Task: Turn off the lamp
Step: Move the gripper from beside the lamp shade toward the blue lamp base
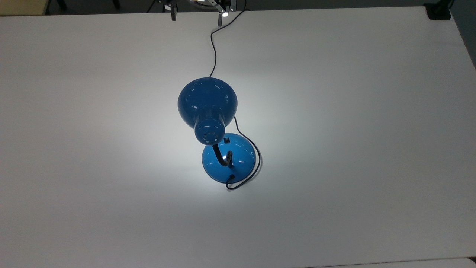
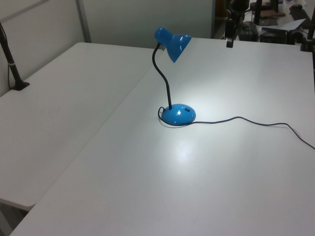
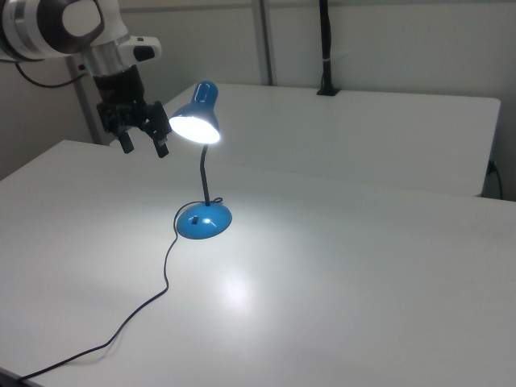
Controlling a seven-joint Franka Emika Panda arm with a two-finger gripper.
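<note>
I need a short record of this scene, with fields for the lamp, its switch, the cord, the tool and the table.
lamp: blue lamp upright on the table, lit
switch: small black switch on the domed base, untouched
cord: thin black cord trailing across the table
tool: tool open, raised in the air beside the shade, holding nothing
table: white table, bright patch under the shade

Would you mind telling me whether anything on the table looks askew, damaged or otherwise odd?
Nothing stands out. The lamp stands upright on its base, lit, and its cord trails loosely across the table. The tool hangs open beside the shade.
</note>
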